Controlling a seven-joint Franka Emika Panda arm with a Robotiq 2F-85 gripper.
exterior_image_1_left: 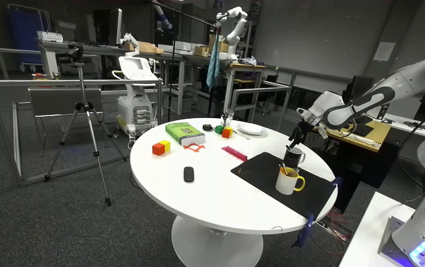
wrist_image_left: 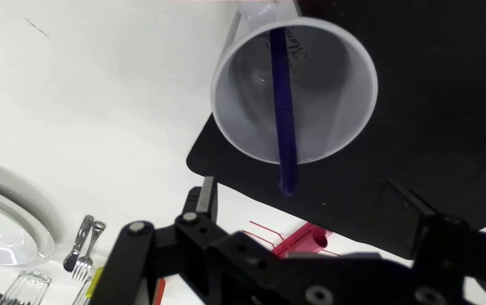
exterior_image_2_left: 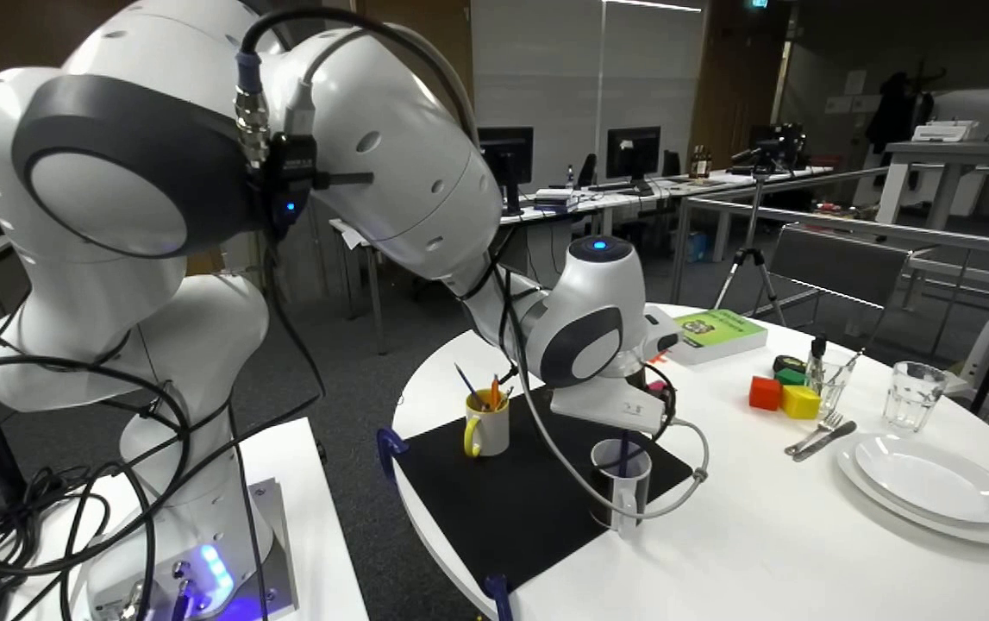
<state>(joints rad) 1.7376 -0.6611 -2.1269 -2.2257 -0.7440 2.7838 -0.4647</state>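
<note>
A round white table [exterior_image_1_left: 216,196] stands on dark carpet [exterior_image_1_left: 38,230]. The tool [wrist_image_left: 308,202] hangs spread wide, gripping nothing, near the tip of a purple stick [wrist_image_left: 284,106] leaning in a mug [wrist_image_left: 331,127]. The stick is inside but ungripped; what is left cannot be told.

Round white table [exterior_image_1_left: 216,193] beneath a black mat [exterior_image_1_left: 257,170], green book [exterior_image_1_left: 185,133], stacked plates [exterior_image_2_left: 934,479], fork [wrist_image_left: 90,248] and knife [wrist_image_left: 79,242].
</note>
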